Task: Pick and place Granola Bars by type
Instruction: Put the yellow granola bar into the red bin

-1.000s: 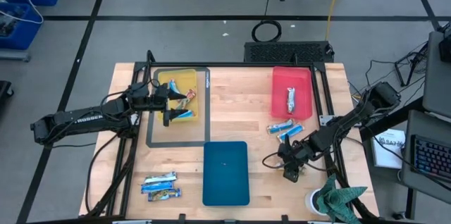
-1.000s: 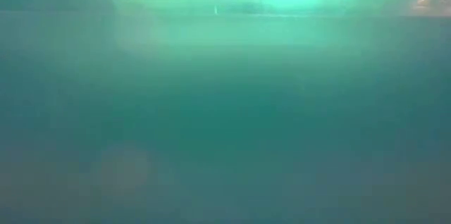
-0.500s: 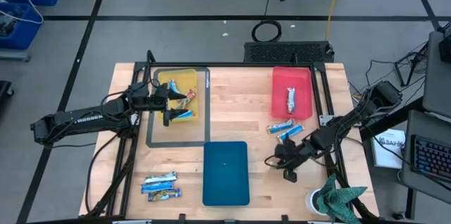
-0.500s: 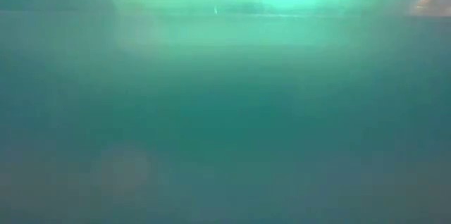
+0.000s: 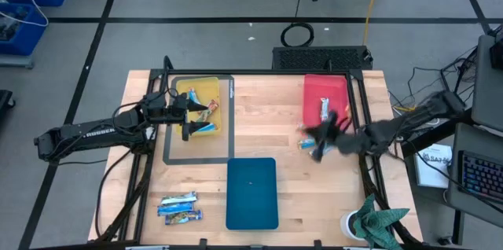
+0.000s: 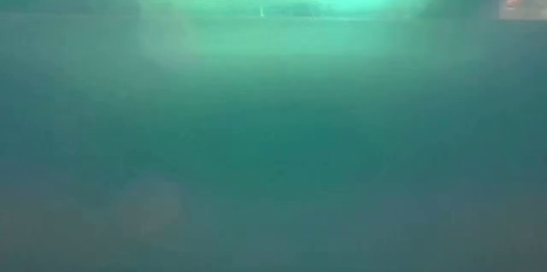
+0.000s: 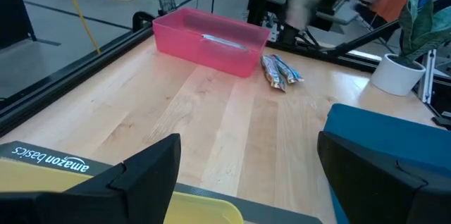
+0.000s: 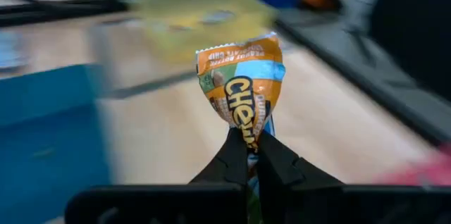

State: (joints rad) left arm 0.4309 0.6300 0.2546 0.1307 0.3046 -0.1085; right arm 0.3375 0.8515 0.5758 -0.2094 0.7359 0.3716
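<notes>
My right gripper (image 5: pixel 316 135), blurred by its own motion, hangs over the table beside the red tray (image 5: pixel 314 93) and is shut on an orange, blue and green granola bar (image 8: pixel 241 76). Blue-and-white bars (image 7: pixel 280 71) lie on the wood next to that tray, and one silvery bar (image 5: pixel 324 110) lies inside it. My left gripper (image 7: pixel 246 182) stands open above the yellow tray (image 5: pixel 182 93), which holds multicoloured bars (image 5: pixel 206 110). More bars (image 5: pixel 179 207) lie at the near left. My right gripper pinches the bar around its middle between its two fingertips (image 8: pixel 232 157). The rest of the wrapper stands out on both sides of the fingertips, lifted clear of the table.
A blue tray (image 5: pixel 251 193) lies at the near middle; its wall fills the low view (image 6: pixel 273 118). A black frame (image 5: pixel 169 156) surrounds the yellow tray. A green plant in a white pot sits at the near right corner. Bare wood lies between the trays.
My right gripper has swung quickly from the near right part of the table toward the far edge, up beside the red tray, and the arm has straightened out to the right.
</notes>
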